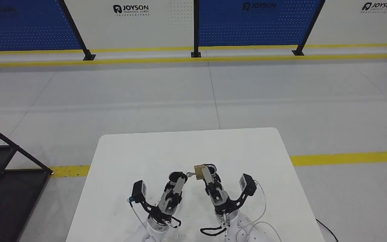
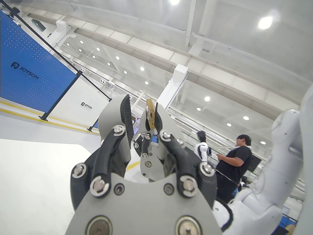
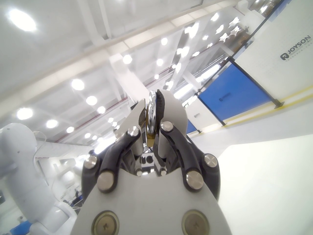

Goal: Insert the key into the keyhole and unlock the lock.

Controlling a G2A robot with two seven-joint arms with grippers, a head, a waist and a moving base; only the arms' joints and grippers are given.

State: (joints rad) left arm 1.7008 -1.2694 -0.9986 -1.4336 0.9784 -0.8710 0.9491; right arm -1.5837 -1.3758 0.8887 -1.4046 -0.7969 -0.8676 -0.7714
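A small silvery piece (image 1: 191, 174) is jutting from the padlock (image 3: 152, 113) toward the left gripper (image 2: 141, 106); it is a key. One padlock, two grippers: the right gripper (image 3: 152, 101) is clamping the padlock above the table (image 1: 181, 148), and the left gripper's fingers (image 2: 124, 116) are standing spread just beside the padlock.

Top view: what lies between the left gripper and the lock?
The key, jutting toward the left gripper from the lock held by the right gripper; top view.
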